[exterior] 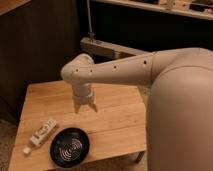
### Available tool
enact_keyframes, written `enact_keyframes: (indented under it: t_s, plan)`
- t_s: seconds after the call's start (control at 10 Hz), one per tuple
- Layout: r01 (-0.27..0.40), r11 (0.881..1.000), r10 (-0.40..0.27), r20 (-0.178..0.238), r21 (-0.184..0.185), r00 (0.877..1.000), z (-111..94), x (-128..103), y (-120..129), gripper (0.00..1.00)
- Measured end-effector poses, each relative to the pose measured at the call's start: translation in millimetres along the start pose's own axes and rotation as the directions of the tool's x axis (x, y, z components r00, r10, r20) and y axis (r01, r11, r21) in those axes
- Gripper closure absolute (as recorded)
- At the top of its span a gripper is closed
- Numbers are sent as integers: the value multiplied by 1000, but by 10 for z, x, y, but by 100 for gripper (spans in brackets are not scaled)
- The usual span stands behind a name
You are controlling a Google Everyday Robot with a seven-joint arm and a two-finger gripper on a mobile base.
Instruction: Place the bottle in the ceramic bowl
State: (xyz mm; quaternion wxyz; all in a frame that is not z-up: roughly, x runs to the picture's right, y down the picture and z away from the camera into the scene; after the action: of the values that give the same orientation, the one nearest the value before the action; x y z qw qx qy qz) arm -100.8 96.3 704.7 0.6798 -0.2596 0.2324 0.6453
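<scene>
In the camera view, the gripper (85, 107) hung over the middle of the table (122, 122), pointing straight down from the arm (117, 72). Its two fingers stood apart with a clear gap between them, and nothing was held in that gap. The tips seemed to be well above the wood, not touching it.

The bottle (42, 132) lay on its side on the table. In the picture it was below and to the left of the gripper, nearer to the front edge and well apart from the fingers. The bowl (70, 146) sat just beside the bottle, also below the gripper and only slightly to its left, near the front edge. The bowl had nothing in it.

In my judgement the task was only at its beginning, because nothing was grasped yet. All the work was left: to reach the bottle, close on it, lift it, carry it the short way over the bowl and release it there.
</scene>
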Motion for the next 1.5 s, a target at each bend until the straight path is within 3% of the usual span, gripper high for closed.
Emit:
enact_keyframes:
  t_s: [0.2,0.3,0.5,0.6,0.7,0.8,0.9,1.0,1.1,1.4,1.5]
  plan:
    - [-6,1000,5,-10,-15,1000,-32,-50,28,35]
    - [-25,999,24,-27,-42,999,-64,-162,96,35]
    - [-94,991,86,-90,-92,992,-85,-349,257,35]
    - [-175,979,160,-135,-105,978,-96,-422,334,35]
    - [-305,945,279,-199,-116,940,-92,-469,359,35]
    - [-357,927,327,-219,-114,919,-101,-469,342,35]
    - [-462,879,423,-257,-116,869,-118,-486,329,35]
    - [-506,854,461,-277,-117,843,-132,-490,346,35]
    - [-526,843,478,-286,-117,830,-137,-490,374,35]
    - [-524,844,477,-285,-116,831,-140,-486,365,35]
    - [-515,849,466,-290,-118,836,-143,-449,375,35]
